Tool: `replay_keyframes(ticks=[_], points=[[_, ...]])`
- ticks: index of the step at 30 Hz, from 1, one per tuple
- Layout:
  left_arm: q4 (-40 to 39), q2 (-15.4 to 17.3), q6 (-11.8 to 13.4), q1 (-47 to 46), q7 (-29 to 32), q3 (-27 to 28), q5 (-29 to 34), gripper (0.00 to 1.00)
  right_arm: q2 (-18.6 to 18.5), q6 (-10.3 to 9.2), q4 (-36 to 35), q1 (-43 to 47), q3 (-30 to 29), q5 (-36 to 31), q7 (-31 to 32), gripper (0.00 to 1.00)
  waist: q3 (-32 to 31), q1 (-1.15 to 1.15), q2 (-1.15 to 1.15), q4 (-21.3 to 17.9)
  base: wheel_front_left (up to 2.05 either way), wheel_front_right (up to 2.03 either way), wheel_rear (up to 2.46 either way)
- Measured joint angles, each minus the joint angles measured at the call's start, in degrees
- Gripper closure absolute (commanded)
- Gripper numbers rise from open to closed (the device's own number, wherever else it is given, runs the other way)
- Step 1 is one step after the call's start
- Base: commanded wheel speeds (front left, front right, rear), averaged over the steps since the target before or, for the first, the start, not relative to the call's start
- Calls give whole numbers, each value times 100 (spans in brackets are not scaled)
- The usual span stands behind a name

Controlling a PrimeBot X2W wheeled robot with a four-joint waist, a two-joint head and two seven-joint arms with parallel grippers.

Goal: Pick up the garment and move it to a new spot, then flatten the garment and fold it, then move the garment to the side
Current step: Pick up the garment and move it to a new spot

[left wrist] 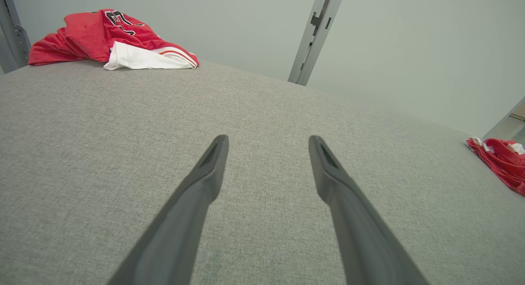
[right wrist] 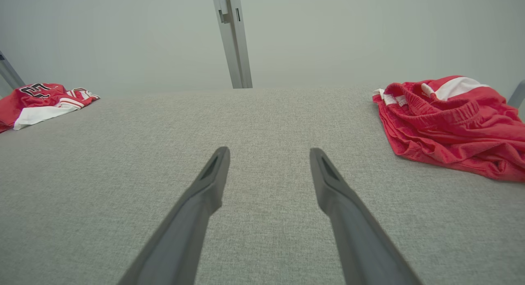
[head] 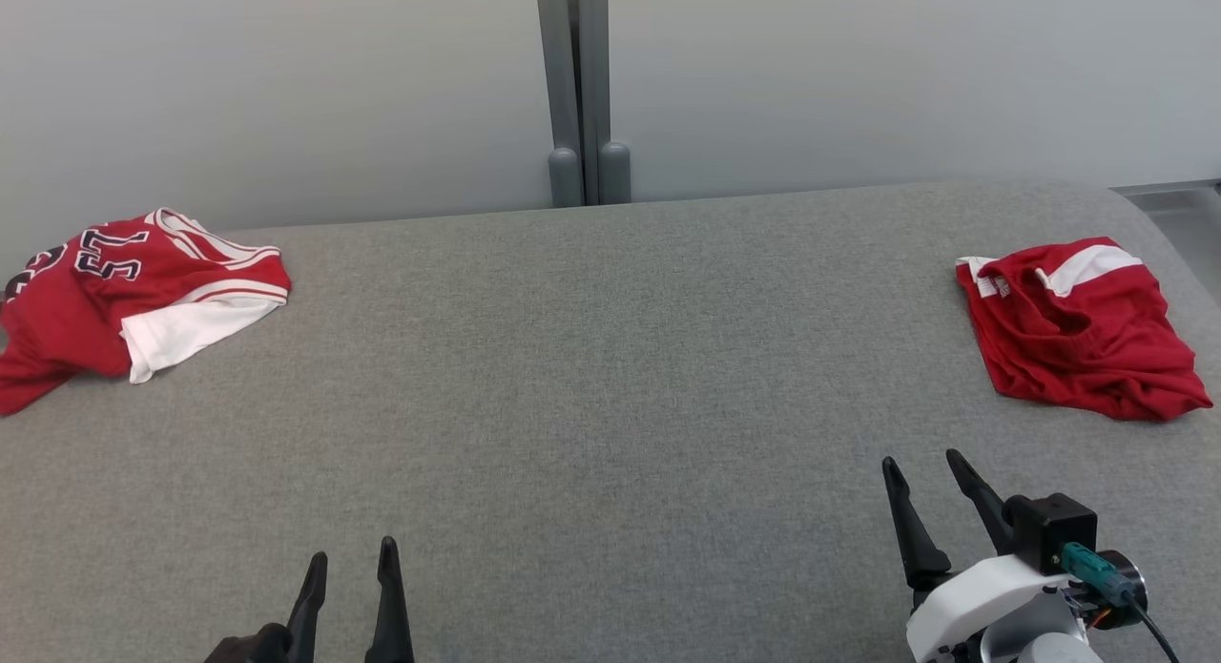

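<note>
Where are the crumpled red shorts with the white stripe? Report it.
In the head view the crumpled red shorts with the white stripe lie at the far right of the grey fabric table, just beyond the right hand.

Left gripper (head: 353, 549) and right gripper (head: 922, 459) are each showing two long, dark, tapering fingers (left wrist: 197, 194), slotted near the tip. Behind the right pair, a white shell (head: 983, 596) is carrying a black box (head: 1054, 528), a teal plug (head: 1087, 563) and a black cable (head: 1154, 630).
</note>
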Motion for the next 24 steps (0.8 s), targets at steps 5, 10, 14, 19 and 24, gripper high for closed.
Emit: replay_keyframes(ticks=[5,10,14,19,24], points=[[65,0,-23,-16,0,-1,0,0,0,0,1,2,-24,1,0,0,4,0,0,39,0,0,0],[78,0,-34,-74,0,-30,8,0,0,0,-35,20,-105,-29,0,0,10,0,0,194,0,0,0],[67,-3,-40,-162,0,-73,53,0,-1,0,-88,36,-183,-107,0,0,10,0,0,463,0,0,0],[46,-5,-55,-187,0,-22,170,0,-2,0,-109,59,-159,-65,0,0,8,0,0,962,0,0,0],[47,-4,-96,-198,0,59,336,0,0,0,-127,57,-46,70,0,0,7,0,0,1620,0,0,0]])
